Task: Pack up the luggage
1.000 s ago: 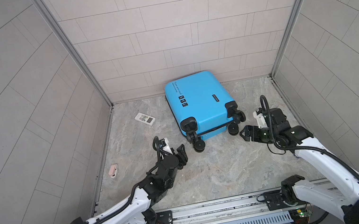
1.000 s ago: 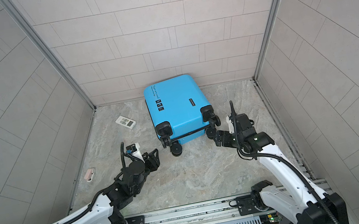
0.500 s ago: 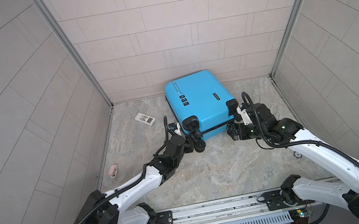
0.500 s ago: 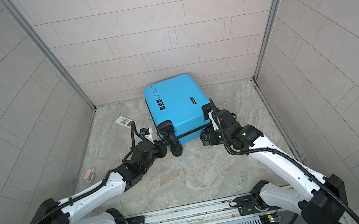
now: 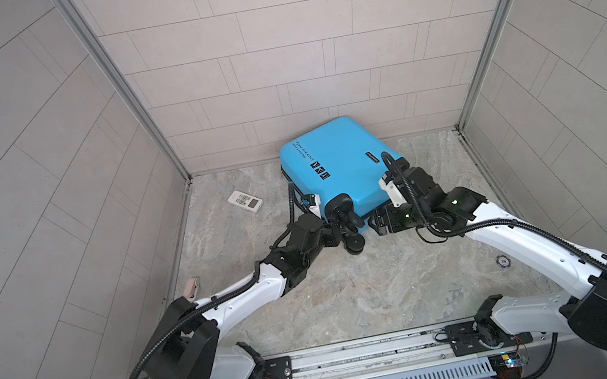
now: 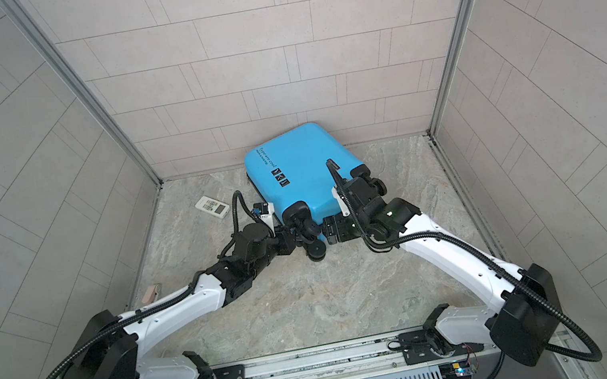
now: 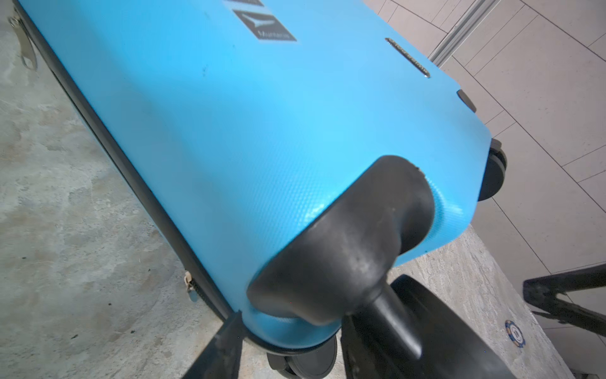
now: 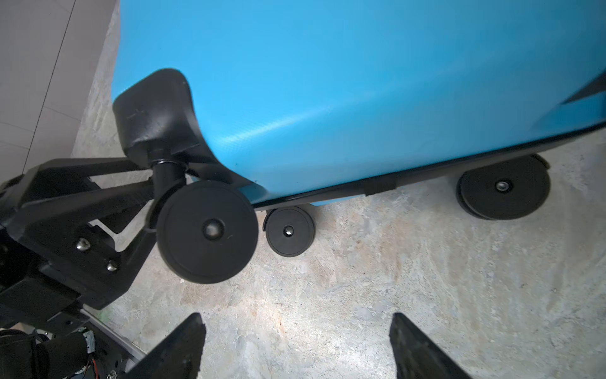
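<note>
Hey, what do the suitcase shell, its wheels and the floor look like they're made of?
Suitcase shell: probably hard plastic, bright blue and semi-gloss, with a fine dimpled texture and soft highlights.
Wheels: matte black plastic or rubber, can't tell which. Each has a small metal-looking pin at the hub.
Floor: stone or a stone-look surface, with mottled grey-beige veining and low sheen.

— Where's the luggage [image 5: 336,168]?
— At the middle of the surface's [image 5: 354,295] far edge. It lies flat on one broad side, closed, and slightly askew to that edge.
— What does it look like?
— It has a bright-blue hard shell with a black seam around its side. Black "Type are cool" lettering [image 5: 303,149] sits near its far left corner. Its black wheels [image 8: 206,231] point toward the near edge.
</note>
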{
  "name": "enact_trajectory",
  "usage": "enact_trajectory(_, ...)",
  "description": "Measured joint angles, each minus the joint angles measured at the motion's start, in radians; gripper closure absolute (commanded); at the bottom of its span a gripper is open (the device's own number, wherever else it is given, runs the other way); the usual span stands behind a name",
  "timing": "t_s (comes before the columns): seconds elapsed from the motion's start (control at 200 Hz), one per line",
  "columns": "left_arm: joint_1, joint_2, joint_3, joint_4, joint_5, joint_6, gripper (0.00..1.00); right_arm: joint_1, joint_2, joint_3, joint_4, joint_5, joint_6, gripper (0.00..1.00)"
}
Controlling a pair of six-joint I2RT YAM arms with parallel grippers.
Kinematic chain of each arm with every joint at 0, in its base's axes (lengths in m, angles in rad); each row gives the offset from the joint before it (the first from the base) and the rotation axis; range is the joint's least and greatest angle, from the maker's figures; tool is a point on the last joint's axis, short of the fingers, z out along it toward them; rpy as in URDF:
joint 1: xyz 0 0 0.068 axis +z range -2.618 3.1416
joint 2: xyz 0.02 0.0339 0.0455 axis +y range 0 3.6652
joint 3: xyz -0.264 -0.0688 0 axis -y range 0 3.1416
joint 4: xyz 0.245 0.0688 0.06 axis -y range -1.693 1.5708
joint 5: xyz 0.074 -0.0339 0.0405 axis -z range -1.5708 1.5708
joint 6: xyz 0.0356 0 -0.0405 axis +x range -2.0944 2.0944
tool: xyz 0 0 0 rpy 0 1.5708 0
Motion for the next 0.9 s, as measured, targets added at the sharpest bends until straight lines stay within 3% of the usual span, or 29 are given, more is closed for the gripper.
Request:
enact_trajectory(0.195, 0.078, -0.191, -0.097, -0.060, -0.011, 0.013, 0.27, 0.079, 0.097, 0.099, -0.033, 0.024, -0.045, 0.09)
enact_trajectory(0.495, 0.208, -0.385, -0.289, -0.107, -0.027, -0.008, 0.19, 0.188, 0.280, 0.241, -0.068, 0.076, -0.069, 0.11)
enact_trajectory(0.726, 0.245, -0.393, -0.360, -0.058, 0.001, -0.023, 0.18, 0.199, 0.393, 0.294, -0.074, 0.095, -0.049, 0.26)
enact_trajectory(0.901, 0.245, -0.332, -0.412, 0.094, 0.055, -0.014, 0.19, 0.199, 0.446, 0.304, -0.087, 0.103, -0.029, 0.48)
